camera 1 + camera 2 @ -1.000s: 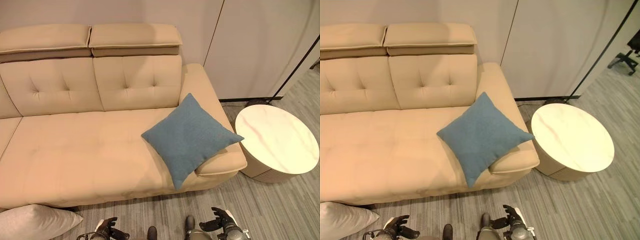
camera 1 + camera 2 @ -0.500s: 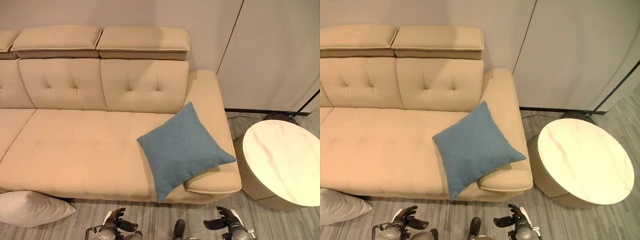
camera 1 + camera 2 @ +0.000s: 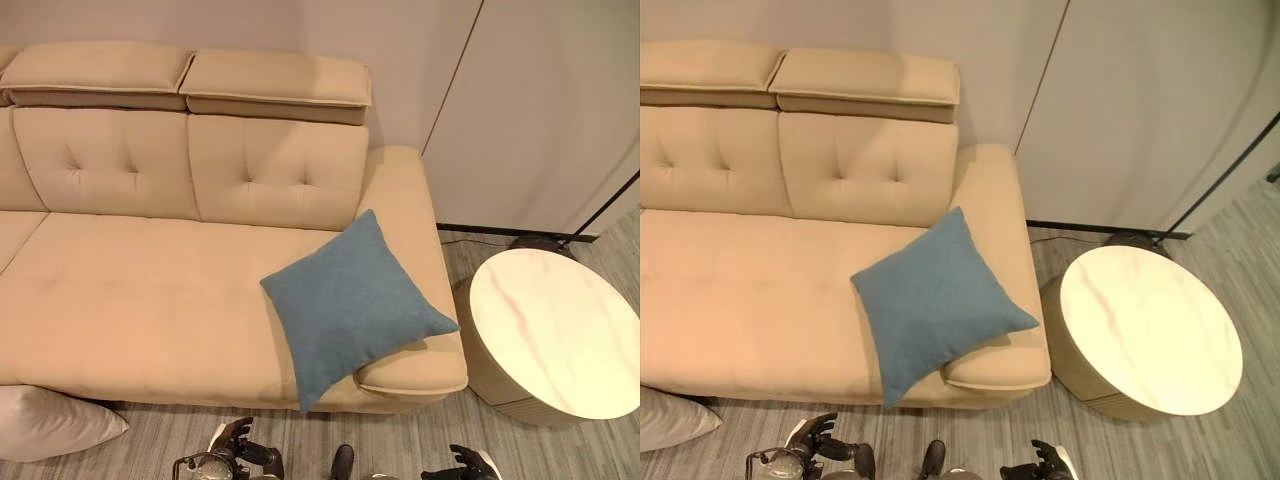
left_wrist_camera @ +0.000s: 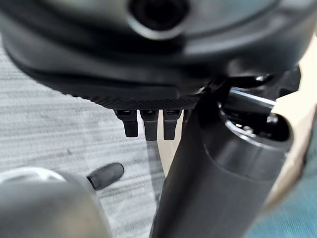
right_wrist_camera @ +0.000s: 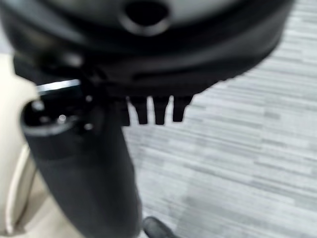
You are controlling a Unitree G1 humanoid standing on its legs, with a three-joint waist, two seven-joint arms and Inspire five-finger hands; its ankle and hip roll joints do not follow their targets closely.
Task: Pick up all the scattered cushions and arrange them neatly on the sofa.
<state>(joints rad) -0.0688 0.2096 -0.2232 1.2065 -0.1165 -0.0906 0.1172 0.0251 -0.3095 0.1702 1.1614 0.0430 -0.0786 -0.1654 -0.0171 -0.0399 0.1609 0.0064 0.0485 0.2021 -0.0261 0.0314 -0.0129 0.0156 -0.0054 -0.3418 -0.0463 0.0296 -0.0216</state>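
- Cushions to tidy: a pale grey cushion (image 3: 50,423) lies on the floor at the lower left of the frame, its tip tucked against the front of the beige sofa (image 3: 150,290).
- A blue cushion (image 3: 352,303) already sits on the sofa, tilted like a diamond, leaning over the armrest at centre right.
- Left hand (image 3: 232,457), bottom centre-left, fingers loosely spread and holding nothing, is clearly the nearer one (the grey cushion lies off to its left).
- Right hand (image 3: 462,466), bottom right near the round side table (image 3: 555,330), also loosely open and empty.
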